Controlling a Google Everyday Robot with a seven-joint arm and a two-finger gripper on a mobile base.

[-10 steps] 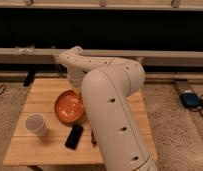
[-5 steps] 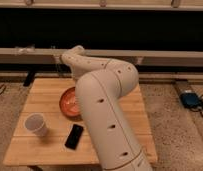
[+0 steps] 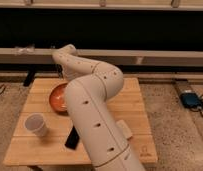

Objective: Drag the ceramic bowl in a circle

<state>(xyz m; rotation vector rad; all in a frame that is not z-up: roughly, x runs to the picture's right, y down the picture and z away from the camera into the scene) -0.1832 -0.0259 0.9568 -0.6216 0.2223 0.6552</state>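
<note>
The ceramic bowl [image 3: 56,98], wide, shallow and glossy orange-brown, sits on the left half of the wooden table [image 3: 130,100]. Its right side is hidden behind my white arm [image 3: 92,105]. The arm rises from the bottom centre, bends at the elbow, reaches back left and turns down towards the bowl. My gripper [image 3: 64,80] is at the bowl's far right rim, mostly hidden behind the arm.
A small white cup [image 3: 35,125] stands at the table's front left. A flat black object [image 3: 72,138] lies in front of the bowl. A pale object [image 3: 125,129] lies right of the arm. A blue box [image 3: 190,100] is on the floor at right.
The bowl has slid left and a little toward the back of the table. The arm has swung left and its elbow has shifted left. The cup and black object have not moved.
</note>
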